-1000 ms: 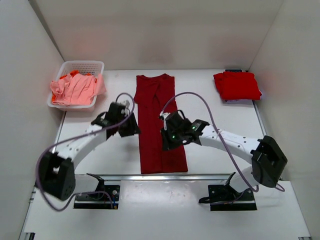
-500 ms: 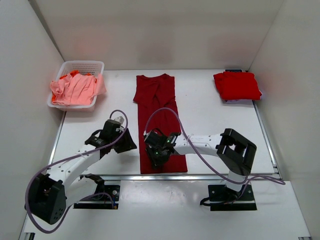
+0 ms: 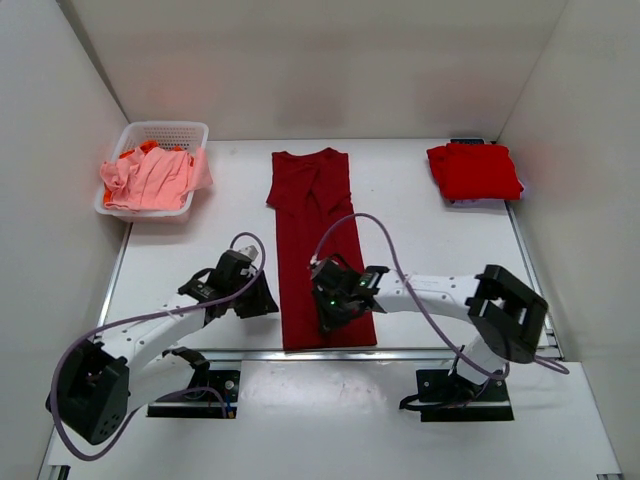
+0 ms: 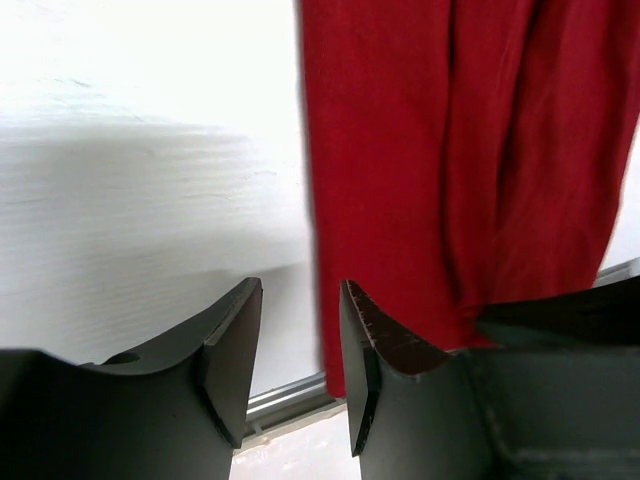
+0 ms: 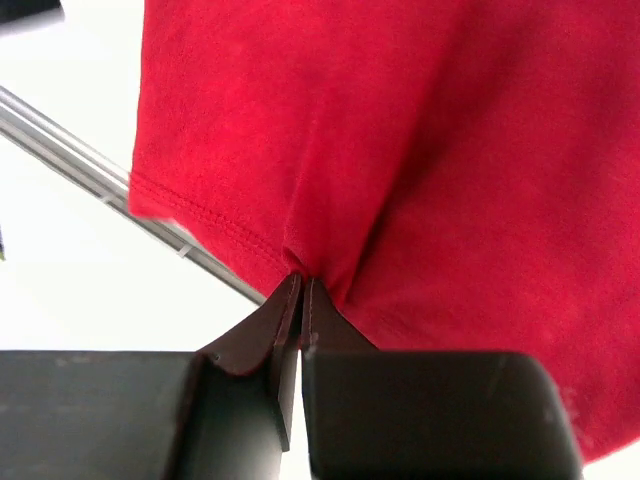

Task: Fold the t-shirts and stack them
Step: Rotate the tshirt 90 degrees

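A dark maroon t-shirt (image 3: 315, 235) lies folded into a long narrow strip down the middle of the table, collar at the far end. My right gripper (image 3: 332, 312) is at the strip's near hem. In the right wrist view it (image 5: 302, 280) is shut, with a small fold of the maroon cloth (image 5: 420, 150) bunched between its fingertips. My left gripper (image 3: 262, 300) hangs just left of the strip's near end. Seen from the left wrist, it (image 4: 300, 290) is open, its right finger (image 4: 375, 340) over the cloth's left edge (image 4: 400, 180), nothing between the jaws.
A folded bright red t-shirt (image 3: 474, 170) lies at the back right. At the back left a white lattice basket (image 3: 168, 128) holds salmon-pink (image 3: 150, 180) and orange (image 3: 148, 148) t-shirts. A metal rail (image 3: 240, 353) runs along the table's near edge.
Both grippers came toward the near end of the maroon strip. The right gripper opened briefly and shut on the cloth at the hem. The left gripper stayed open.
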{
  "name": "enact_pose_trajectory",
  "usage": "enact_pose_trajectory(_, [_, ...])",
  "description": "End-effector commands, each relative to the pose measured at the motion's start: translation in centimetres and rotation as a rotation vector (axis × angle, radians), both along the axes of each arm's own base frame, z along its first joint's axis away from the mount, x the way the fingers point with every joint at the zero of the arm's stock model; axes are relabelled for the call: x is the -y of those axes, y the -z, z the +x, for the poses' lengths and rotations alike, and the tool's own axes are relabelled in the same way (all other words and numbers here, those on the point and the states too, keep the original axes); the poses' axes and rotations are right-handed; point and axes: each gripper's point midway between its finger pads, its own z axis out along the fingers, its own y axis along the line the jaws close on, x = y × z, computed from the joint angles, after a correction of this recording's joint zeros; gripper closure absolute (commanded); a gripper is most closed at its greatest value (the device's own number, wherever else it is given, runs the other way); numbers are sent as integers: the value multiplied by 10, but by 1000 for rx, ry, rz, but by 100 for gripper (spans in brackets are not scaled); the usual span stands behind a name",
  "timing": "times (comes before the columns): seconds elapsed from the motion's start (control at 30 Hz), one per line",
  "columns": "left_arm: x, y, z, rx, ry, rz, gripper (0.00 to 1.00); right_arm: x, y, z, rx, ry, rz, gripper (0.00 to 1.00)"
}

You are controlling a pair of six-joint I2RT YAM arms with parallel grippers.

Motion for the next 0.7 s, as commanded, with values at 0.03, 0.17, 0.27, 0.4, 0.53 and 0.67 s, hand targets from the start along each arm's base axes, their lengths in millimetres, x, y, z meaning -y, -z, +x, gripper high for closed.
enact_pose_trajectory(0.03, [12, 6, -3, 3, 53, 15, 52, 15, -16, 8, -37, 162, 82, 100])
enact_pose_trajectory(0.17, [25, 11, -8, -21, 83, 7, 53, 29, -11, 8, -65, 227, 76, 100])
enact_pose_trajectory(0.27, [30, 12, -7, -15, 87, 3, 51, 34, -6, 6, -88, 256, 68, 99])
enact_pose_trajectory(0.4, [35, 13, -10, -22, 113, 5, 50, 30, -2, 2, -105, 240, 67, 100])
enact_pose_trajectory(0.53, [45, 6, -12, -17, 125, -22, 47, 23, -5, 0, -116, 215, 76, 100])
enact_pose_trajectory(0.67, [58, 2, -15, -19, 169, -34, 47, 16, -2, -2, -122, 179, 76, 100])
